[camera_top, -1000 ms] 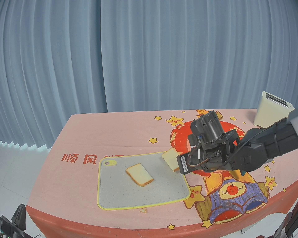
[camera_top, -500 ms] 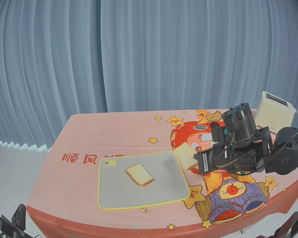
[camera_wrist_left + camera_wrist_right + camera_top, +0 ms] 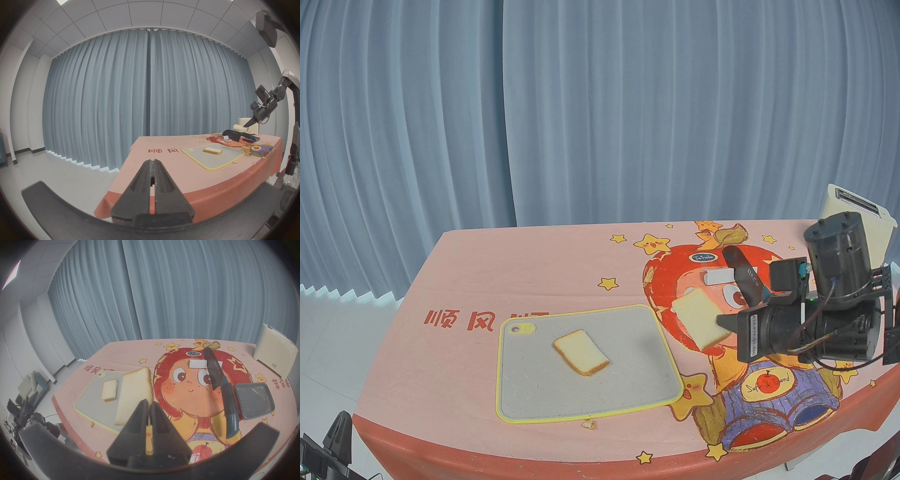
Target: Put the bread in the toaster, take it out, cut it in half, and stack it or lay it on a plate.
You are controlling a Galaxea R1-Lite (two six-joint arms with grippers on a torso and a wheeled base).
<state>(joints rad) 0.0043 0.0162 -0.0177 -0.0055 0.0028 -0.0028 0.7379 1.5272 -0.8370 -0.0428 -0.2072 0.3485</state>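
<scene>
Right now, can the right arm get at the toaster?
Probably yes. The right gripper holds the bread in the air, the toaster stands nearby to its right with nothing upright between, and the knife and tray lie flat below.

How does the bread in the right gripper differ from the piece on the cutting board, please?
The held slice is clamped in the right gripper, raised and tilted; the loose piece lies flat. The held slice is past the cutting board's right edge; the loose piece sits mid-board. Both are pale with brown crust.
</scene>
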